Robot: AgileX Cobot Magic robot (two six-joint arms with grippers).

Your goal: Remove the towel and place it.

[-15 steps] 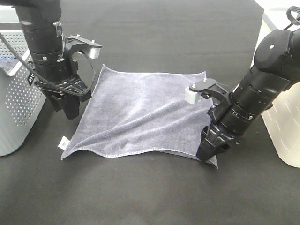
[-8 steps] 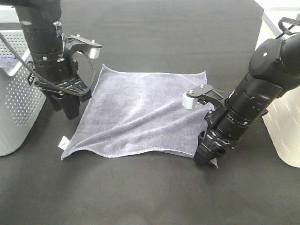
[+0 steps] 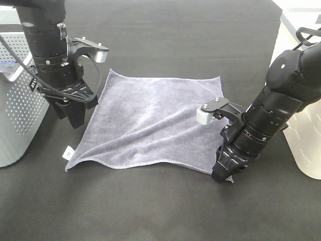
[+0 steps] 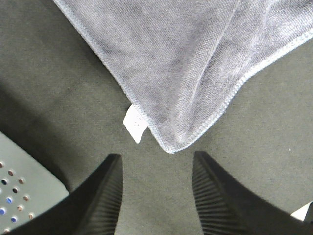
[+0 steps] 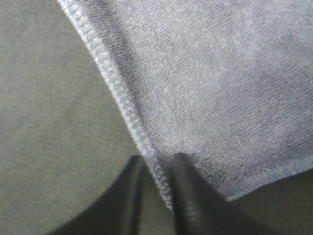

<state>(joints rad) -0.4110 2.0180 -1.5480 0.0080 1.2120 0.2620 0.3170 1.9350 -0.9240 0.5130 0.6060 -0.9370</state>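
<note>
The grey-blue towel point(image 3: 150, 120) lies spread flat on the black table, its white tag point(image 3: 67, 152) at the near left corner. My right gripper point(image 3: 221, 175) is pressed down at the towel's near right corner. In the right wrist view its two fingers point(image 5: 128, 196) stand close together, pinching the stitched hem of the towel point(image 5: 220, 88). My left gripper point(image 3: 75, 119) hovers at the towel's left edge, apart from the cloth. The left wrist view shows that gripper point(image 4: 156, 196) open with nothing between the fingers, just short of the towel corner point(image 4: 195, 58) and its tag point(image 4: 134, 123).
A grey perforated basket point(image 3: 20, 110) stands at the left edge, close behind my left arm; its corner point(image 4: 19, 196) shows in the left wrist view. A white container point(image 3: 306, 140) stands at the right edge beside my right arm.
My right gripper has sunk onto the towel's near right corner and its fingers have closed on the hem. The left arm and the towel's lay are unchanged.
</note>
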